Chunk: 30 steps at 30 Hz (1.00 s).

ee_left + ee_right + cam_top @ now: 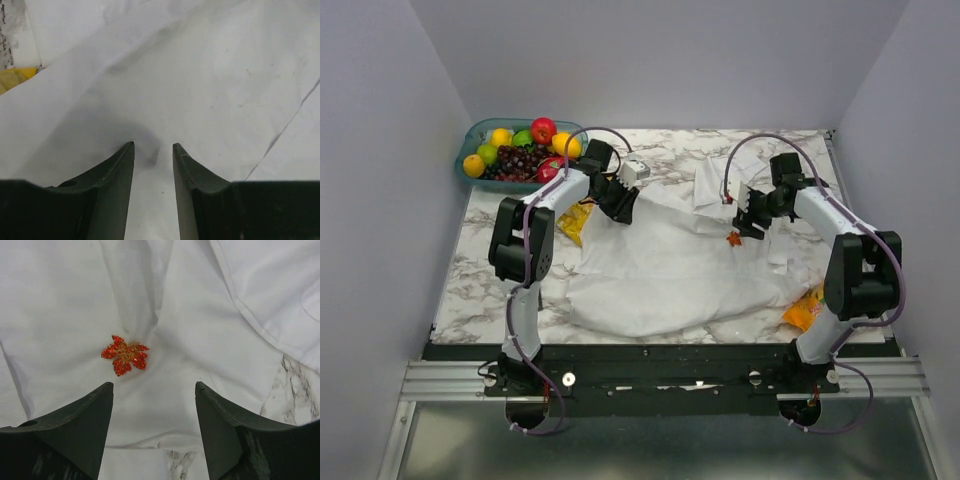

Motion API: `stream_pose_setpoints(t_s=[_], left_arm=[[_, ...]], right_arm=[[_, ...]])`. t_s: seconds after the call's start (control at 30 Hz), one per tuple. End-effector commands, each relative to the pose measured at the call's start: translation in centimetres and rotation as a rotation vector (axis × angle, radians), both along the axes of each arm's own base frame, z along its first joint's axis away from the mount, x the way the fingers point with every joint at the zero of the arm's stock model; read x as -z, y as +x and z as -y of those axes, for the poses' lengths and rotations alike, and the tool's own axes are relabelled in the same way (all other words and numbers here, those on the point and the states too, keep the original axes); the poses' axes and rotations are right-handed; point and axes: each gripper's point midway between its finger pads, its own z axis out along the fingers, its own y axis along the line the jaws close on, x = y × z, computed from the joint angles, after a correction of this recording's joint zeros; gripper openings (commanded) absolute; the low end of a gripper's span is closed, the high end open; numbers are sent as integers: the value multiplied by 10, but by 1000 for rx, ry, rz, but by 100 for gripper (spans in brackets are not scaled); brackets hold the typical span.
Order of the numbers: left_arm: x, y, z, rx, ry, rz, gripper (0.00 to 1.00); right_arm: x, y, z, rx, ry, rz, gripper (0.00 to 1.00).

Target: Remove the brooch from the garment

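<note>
The garment (670, 270), a big white shirt, lies crumpled across the marble table. The brooch (733, 238), a small glittery orange-red leaf, sits on the cloth near its right side. My right gripper (750, 225) hovers just above it. In the right wrist view this gripper (154, 385) stands open with only cloth between its fingers, and the brooch (125, 355) lies just beyond the left fingertip. My left gripper (620, 205) is down on the shirt's upper left part. In the left wrist view, the left gripper (153, 145) has its jaws partly apart, tips against the garment (200, 75), a small crease between them.
A teal bowl of fruit (520, 150) stands at the back left. A yellow chip bag (575, 222) pokes out from under the shirt's left edge, and an orange snack packet (803, 310) lies at the shirt's lower right. Bare marble table (480, 270) shows on the left.
</note>
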Motion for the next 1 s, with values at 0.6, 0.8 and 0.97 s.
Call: stream_pose_setpoints(t_s=[0.6,0.8,0.97], left_arm=[[-21,42,29,-212,-79,-38,51],[-36,42,32,-211,-104,-22,51],[-42,44,37,-208,-118,-9,51]], right_arm=[[57,9,-27,-294,-204,86,78],[65,-4,-21,-366,-272,89,83],[73,5,-11,-342,-353,167,83]])
